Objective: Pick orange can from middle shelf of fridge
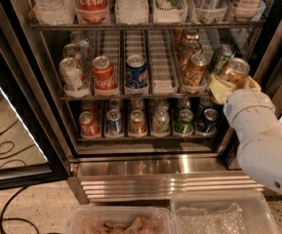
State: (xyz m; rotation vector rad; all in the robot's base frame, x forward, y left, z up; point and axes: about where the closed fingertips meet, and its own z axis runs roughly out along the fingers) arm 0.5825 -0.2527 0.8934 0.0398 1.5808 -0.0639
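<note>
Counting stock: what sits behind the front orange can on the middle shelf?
Two more orange cans line up behind the front orange can; anything deeper is hidden. The end effector, right of it, grips another orange can.

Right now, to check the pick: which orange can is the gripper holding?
The tilted orange can at far right, clamped in the gripper; the other orange cans stand upright in their shelf lane.

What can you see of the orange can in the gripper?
The orange can looks like copper-coloured metal with a silver top. It is tilted, top facing the camera, and clasped between the pale fingers of the gripper. It sits at the right end of the middle shelf of the fridge, just right of a green can.
</note>
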